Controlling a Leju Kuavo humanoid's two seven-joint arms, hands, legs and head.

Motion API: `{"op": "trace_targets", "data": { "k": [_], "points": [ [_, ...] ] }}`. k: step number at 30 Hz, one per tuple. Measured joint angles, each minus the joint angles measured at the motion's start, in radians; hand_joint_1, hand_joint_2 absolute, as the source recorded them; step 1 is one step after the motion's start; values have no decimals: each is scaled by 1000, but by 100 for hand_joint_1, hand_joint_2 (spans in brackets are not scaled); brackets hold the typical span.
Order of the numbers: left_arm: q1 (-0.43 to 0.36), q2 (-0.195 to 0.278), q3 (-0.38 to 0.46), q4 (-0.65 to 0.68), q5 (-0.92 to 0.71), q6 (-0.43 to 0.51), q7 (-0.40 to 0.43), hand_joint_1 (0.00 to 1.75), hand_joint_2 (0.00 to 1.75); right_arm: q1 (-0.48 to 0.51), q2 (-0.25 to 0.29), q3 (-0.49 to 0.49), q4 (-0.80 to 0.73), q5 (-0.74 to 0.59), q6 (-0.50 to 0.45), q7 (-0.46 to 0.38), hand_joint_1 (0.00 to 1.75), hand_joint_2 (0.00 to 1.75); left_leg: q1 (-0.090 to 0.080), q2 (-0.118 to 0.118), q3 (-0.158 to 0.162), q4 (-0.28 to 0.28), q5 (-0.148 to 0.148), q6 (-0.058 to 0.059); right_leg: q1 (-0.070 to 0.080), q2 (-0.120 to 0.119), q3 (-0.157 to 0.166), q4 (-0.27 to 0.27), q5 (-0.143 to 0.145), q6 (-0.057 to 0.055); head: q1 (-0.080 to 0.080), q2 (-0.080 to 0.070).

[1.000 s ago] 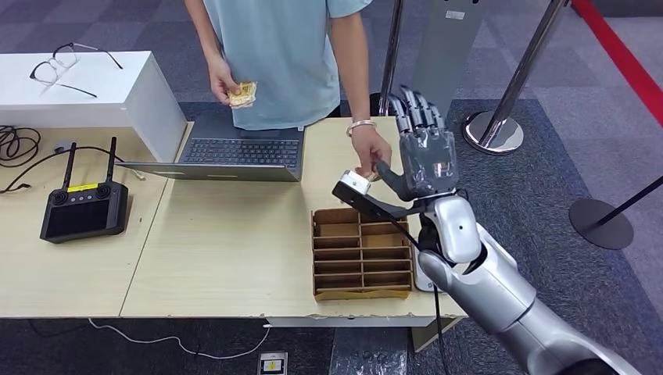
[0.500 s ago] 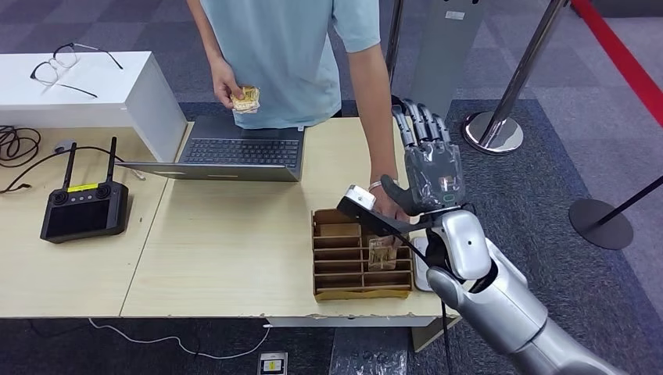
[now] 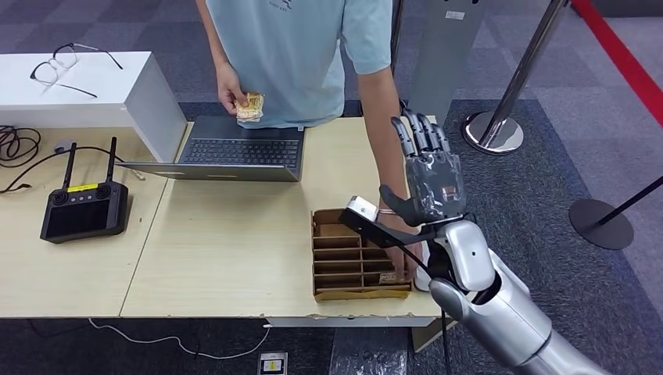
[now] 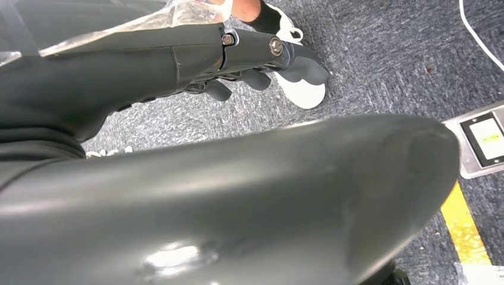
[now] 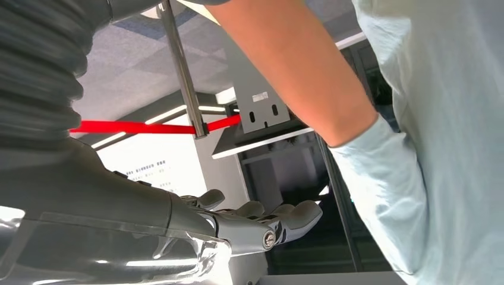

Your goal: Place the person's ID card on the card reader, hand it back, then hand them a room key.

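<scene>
My right hand (image 3: 428, 178) is raised over the table's right end, fingers spread and pointing up, with nothing in it. Its fingers (image 5: 255, 222) also show stretched out in the right wrist view. A person in a light blue shirt (image 3: 289, 47) stands across the table. One of their arms (image 3: 385, 148) reaches down past my hand into a brown divided cardboard box (image 3: 344, 258). Their other hand holds a small yellowish item (image 3: 250, 105) at the waist. My left hand (image 4: 261, 65) hangs over the carpet, holding nothing, fingers loosely extended.
An open laptop (image 3: 234, 152) sits at the table's far edge, a black controller with antennas (image 3: 84, 207) at the left, and glasses (image 3: 66, 66) on a white box. A white device (image 3: 420, 273) peeks out beside the cardboard box. Stanchion posts (image 3: 494, 129) stand to the right.
The person's hand has gone from beside my right thumb down into the cardboard box. My right hand has sunk a little and drifted right, still holding nothing.
</scene>
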Motion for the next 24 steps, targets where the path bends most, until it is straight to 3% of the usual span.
{"op": "trace_targets", "data": {
  "k": [24],
  "points": [
    [0, 0, 3, 0, 13, 21, -20, 0, 0, 101, -41, -18, -83, 5, 32, 0, 0, 175, 0, 0, 0, 0, 0, 0, 0, 0, 0, 0, 0, 0, 0, 0]
  ]
}}
